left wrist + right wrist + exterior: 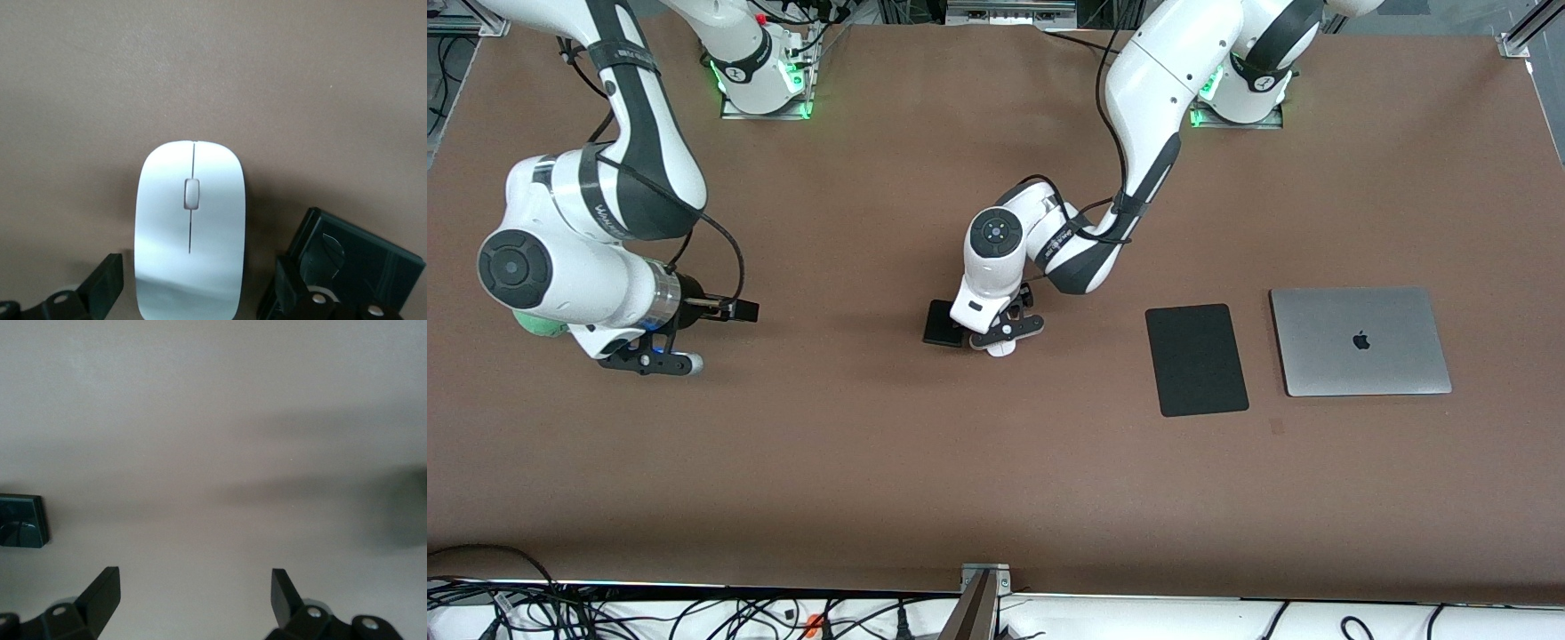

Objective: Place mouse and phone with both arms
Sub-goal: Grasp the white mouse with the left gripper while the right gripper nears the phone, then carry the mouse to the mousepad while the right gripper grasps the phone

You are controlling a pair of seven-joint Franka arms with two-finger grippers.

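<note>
Grasping step: the left gripper sits low over the mouse, which lies flat on the counter between its spread fingers; nothing is gripped yet.
Mouse: white and glossy, mid-counter, with the phone just beside it toward the right arm's end.
Doing it well: closing evenly on the mouse's long sides, low on the shell, seems wise, since the smooth curve could let it squirt out.
Risk: one finger stands close to the phone and may nudge it.
Likely target: the black mouse pad beside the laptop, toward the left arm's end.
Right gripper: moves with fingers wide over bare counter, holding nothing.
</note>
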